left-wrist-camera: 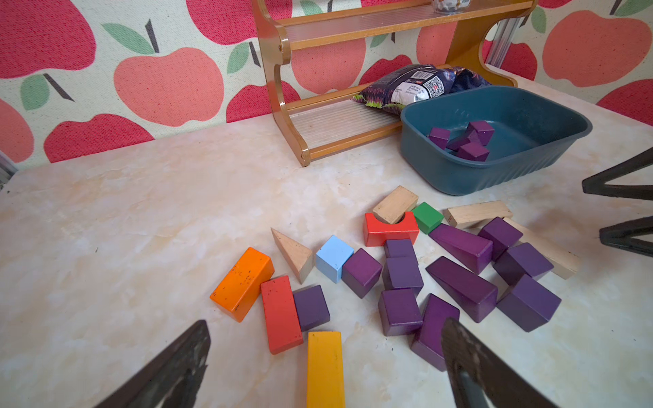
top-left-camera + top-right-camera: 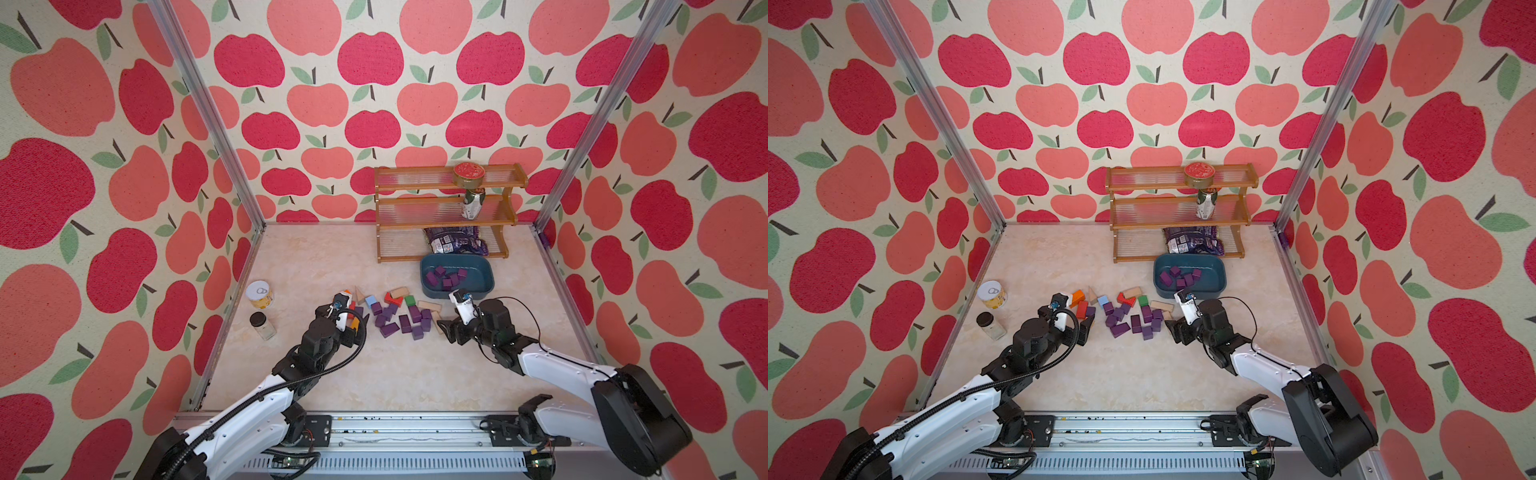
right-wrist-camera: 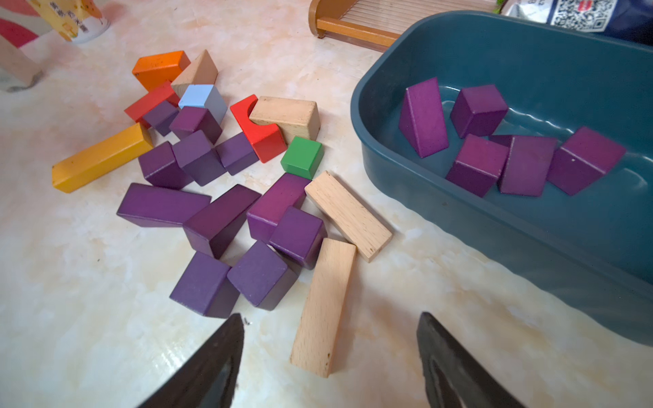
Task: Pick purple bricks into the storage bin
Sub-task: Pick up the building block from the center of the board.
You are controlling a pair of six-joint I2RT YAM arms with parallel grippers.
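Marble-look tabletop [image 3: 88, 300]; left gripper [image 1: 325, 323] and right gripper [image 3: 330, 318] gape empty, so straddle nearest dark-purple wooden cube [image 3: 261, 275] squarely, avoiding tan wooden plank [image 3: 323, 282].

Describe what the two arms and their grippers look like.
Both arms have glossy white link shells, left arm and right arm, with black joints and wrists. A black corrugated hose runs along the left; a thin black wire loops over the right. The left gripper and right gripper have dark, tapering, scuffed fingers.
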